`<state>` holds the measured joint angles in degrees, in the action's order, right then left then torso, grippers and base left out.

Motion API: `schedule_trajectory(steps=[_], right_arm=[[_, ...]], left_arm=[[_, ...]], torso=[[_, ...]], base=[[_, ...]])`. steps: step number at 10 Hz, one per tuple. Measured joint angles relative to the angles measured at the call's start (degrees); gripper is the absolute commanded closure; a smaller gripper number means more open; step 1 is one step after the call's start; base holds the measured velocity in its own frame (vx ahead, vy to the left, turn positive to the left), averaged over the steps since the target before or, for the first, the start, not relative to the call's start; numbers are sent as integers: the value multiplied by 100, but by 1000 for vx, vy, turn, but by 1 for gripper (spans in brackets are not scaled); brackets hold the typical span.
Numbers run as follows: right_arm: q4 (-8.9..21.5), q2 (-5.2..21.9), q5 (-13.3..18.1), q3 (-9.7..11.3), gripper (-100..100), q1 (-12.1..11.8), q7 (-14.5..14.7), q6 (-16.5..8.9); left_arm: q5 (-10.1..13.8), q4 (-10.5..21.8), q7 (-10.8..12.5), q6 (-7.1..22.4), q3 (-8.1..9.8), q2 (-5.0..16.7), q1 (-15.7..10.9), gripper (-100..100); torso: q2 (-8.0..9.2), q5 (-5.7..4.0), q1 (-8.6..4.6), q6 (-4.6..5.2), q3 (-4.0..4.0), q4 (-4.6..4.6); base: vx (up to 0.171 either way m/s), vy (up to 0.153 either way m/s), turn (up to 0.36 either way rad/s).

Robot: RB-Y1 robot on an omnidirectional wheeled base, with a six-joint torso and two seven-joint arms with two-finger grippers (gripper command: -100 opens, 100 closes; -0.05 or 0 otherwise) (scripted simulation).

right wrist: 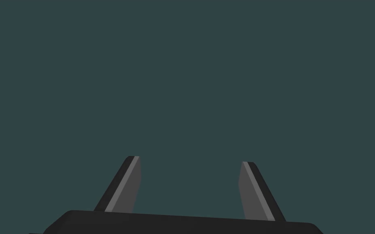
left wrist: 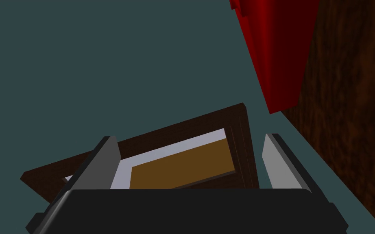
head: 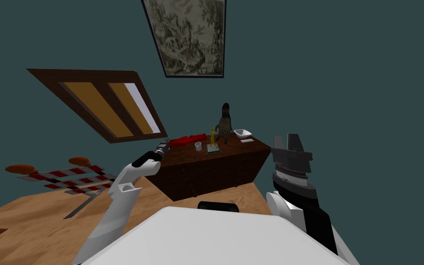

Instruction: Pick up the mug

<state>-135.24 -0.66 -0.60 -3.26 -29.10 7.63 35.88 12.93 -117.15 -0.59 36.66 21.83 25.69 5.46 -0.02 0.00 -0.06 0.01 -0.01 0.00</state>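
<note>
Left arm extended to dark brown dresser [head: 215, 168].
Both spread: left gripper [head: 164, 145] left of small white mug [head: 198, 146]; right gripper [head: 289, 141] raised.

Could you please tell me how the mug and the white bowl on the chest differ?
The mug is narrow and upright; the bowl is wider, shallow and flared. The mug stands nearer the left gripper; the bowl stands past the dark figure. Both are pale and rest on the chest.
</note>
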Motion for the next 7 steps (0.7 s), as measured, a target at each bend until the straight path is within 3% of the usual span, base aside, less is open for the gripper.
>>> schedule_trajectory(steps=[7], right_arm=[[0, 0, 0, 0, 0, 0, 0, 0]], left_arm=[[228, 282, 246, 1132, 317, 350, -180, -100]], torso=[[-3, -2, -10, 0, -2, -1]], base=[[9, -32, -67]])
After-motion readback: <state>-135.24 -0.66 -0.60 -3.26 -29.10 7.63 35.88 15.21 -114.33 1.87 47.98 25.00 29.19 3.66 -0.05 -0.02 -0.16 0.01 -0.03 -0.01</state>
